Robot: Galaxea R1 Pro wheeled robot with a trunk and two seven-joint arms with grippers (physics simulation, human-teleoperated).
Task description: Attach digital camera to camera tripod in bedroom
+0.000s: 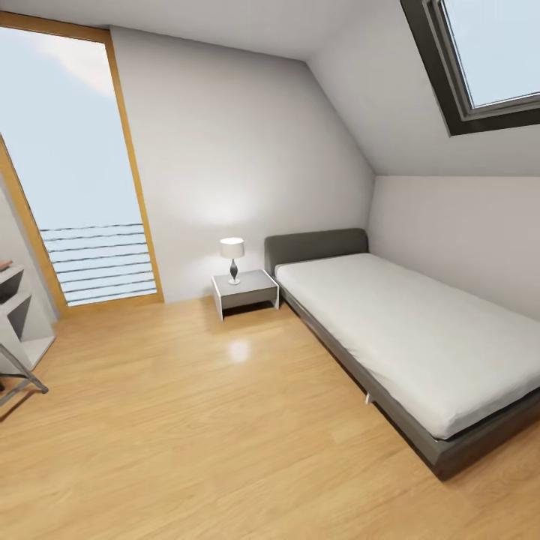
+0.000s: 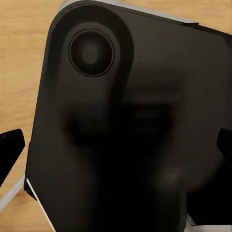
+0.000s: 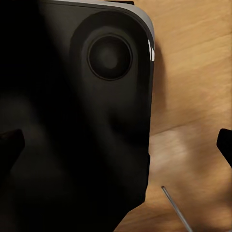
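Bedroom floor (image 1: pixel 187 420) lies bare between bed (image 1: pixel 405 337), nightstand (image 1: pixel 245 291) with lamp (image 1: pixel 232 259), and shelf unit (image 1: pixel 19 315). Left gripper (image 2: pixel 116 145) and right gripper (image 3: pixel 116 145) are spread wide, holding nothing.

Light wood plank floor (image 1: pixel 187 420), smooth, semi-gloss, pale lamp sheen just in front of nightstand (image 1: pixel 245 291). Nightstand matt grey/white, painted look. Lamp (image 1: pixel 232 259) on it: white cloth-like shade, dark glossy base. Bed (image 1: pixel 405 337) beside nightstand: matt grey frame and headboard, fabric look; white mattress, soft matt cloth. Walls (image 1: pixel 225 150) behind bed matt pale grey. Door (image 1: pixel 82 180) w/ oak-tone wood frame, clear glass, thin railing bars seen low through it. Wrist views: black robot housing (image 2: pixel 121 135), smooth matt plastic, over same wood floor.
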